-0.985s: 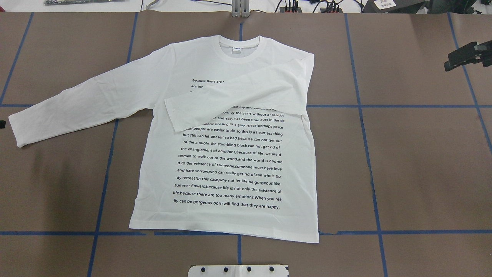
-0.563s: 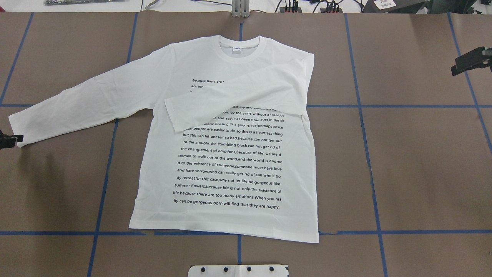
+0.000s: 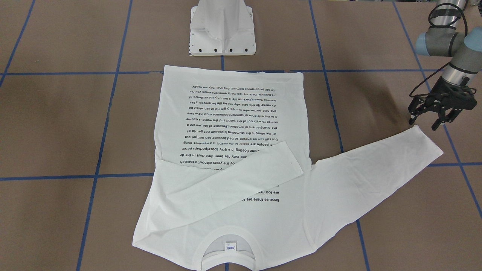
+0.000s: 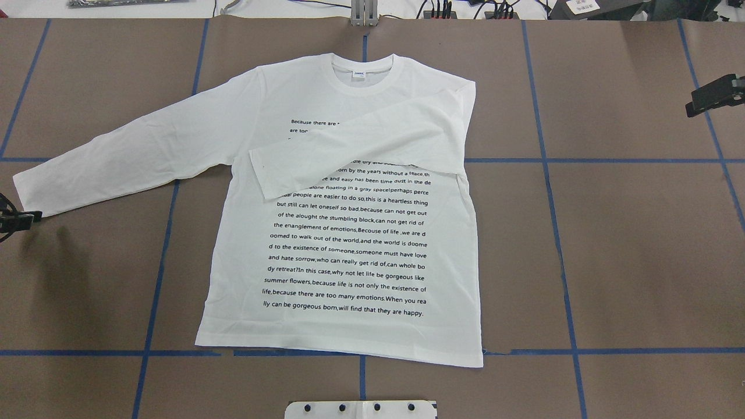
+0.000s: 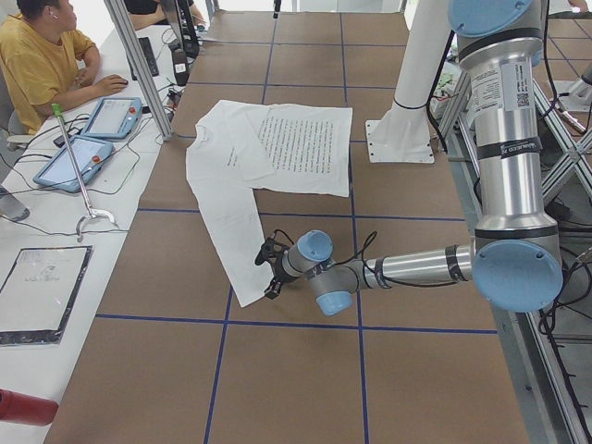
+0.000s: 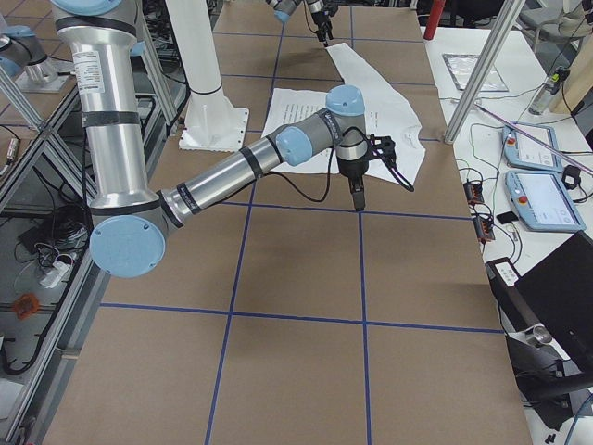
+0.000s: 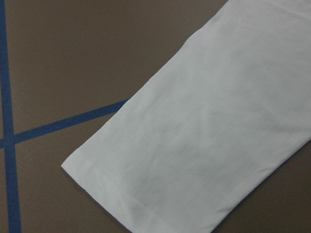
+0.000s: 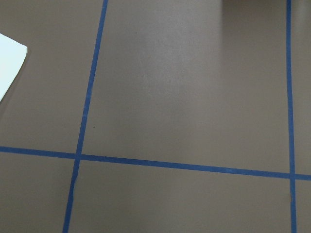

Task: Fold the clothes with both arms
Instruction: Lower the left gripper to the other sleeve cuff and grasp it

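T-shirt (image 4: 343, 233) flat, print up, centre of counter (image 4: 628, 244), one sleeve folded across chest. Left gripper (image 3: 423, 124) fingers spread, empty, just beside outstretched sleeve, frame right. Right gripper (image 4: 713, 96): open, empty, above bare table.

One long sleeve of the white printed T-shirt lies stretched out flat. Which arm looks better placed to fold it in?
Left, probably. Its black two-finger gripper hovers open beside the outstretched sleeve's cuff. The right gripper hangs over brown table, well away from the white T-shirt.
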`<action>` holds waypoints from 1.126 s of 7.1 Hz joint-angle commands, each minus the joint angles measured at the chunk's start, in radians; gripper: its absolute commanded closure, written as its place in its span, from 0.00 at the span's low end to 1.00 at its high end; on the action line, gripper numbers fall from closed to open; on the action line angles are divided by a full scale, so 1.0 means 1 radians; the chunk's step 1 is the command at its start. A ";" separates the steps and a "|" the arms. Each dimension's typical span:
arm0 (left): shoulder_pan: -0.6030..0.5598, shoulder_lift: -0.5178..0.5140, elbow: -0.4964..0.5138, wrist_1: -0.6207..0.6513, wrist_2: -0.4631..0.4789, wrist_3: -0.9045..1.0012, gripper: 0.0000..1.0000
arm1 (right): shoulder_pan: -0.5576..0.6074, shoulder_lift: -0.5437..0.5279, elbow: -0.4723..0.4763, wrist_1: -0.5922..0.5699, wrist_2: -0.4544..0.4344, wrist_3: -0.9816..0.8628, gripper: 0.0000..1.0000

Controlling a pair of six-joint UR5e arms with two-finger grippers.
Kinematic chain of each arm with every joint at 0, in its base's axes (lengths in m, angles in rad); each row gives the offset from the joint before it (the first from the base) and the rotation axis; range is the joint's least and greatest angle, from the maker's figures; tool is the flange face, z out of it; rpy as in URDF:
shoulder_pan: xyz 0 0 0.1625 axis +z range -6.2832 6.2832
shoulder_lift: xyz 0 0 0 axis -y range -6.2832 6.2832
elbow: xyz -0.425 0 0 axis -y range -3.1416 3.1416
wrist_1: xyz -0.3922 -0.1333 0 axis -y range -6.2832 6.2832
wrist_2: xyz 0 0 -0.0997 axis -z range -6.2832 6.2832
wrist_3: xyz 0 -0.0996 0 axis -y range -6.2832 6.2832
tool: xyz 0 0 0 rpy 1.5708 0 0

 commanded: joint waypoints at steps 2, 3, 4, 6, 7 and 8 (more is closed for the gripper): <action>0.006 -0.034 0.038 -0.004 0.001 0.008 0.29 | 0.001 -0.001 0.002 0.001 -0.001 0.006 0.00; 0.007 -0.032 0.038 -0.011 0.000 0.011 0.32 | 0.000 -0.001 0.002 0.001 -0.001 0.007 0.00; 0.012 -0.031 0.038 -0.019 -0.003 0.011 0.33 | 0.000 -0.001 0.000 0.001 -0.001 0.007 0.00; 0.026 -0.023 0.039 -0.033 -0.003 0.011 0.33 | 0.000 -0.001 0.000 0.001 -0.004 0.007 0.00; 0.030 -0.019 0.041 -0.040 -0.003 0.011 0.34 | 0.001 -0.001 0.000 0.001 -0.004 0.007 0.00; 0.032 -0.017 0.041 -0.042 -0.003 0.010 0.53 | 0.000 -0.001 0.002 0.001 -0.004 0.007 0.00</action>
